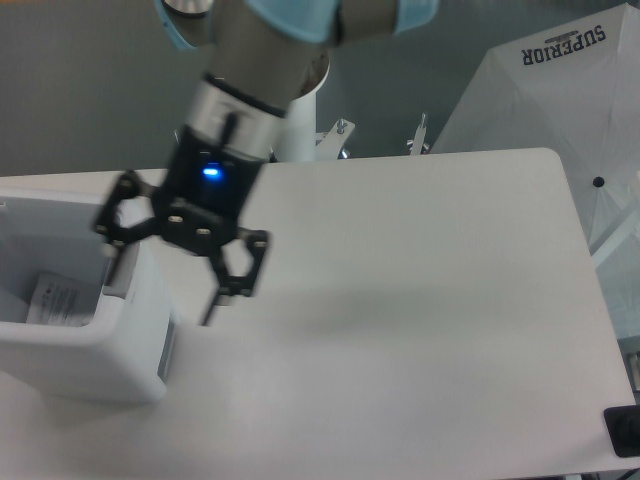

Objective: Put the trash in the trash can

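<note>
The white trash can (95, 350) stands at the table's left edge, with its grey panel (166, 348) facing right. Inside it lies a piece of trash (58, 297), pale, with small print on it; I cannot tell whether it is the bag or the bottle. My gripper (158, 300) hangs over the can's right wall. It is open wide, with nothing between its fingers. One fingertip (109, 276) is over the can's rim. The other fingertip (208, 320) is over the table to the right of the can.
The arm's white pedestal (295, 135) rises behind the table's far edge. A white fabric panel marked SUPERIOR (560, 90) stands at the right, beyond the table. A small black object (624, 432) sits at the table's lower right corner.
</note>
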Controlling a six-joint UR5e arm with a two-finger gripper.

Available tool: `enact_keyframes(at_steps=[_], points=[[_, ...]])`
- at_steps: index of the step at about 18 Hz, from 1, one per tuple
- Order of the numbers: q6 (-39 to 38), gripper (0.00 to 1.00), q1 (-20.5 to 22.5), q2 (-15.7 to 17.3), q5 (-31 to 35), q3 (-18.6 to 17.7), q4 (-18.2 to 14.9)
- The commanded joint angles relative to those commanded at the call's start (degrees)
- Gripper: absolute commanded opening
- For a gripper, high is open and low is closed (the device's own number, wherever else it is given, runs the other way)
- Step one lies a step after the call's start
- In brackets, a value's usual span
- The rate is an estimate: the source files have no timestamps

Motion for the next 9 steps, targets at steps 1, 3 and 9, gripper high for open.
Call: enact_keyframes(at_steps=[1, 3, 9], points=[[1.66, 1.0, 0.79, 0.09, 2.1, -1.05, 0.09], [5.35, 1.0, 1.15, 0.61, 7.55, -2.29, 0.09], [20.89, 1.0, 2.2, 1.05, 22.14, -9.82, 0.0]])
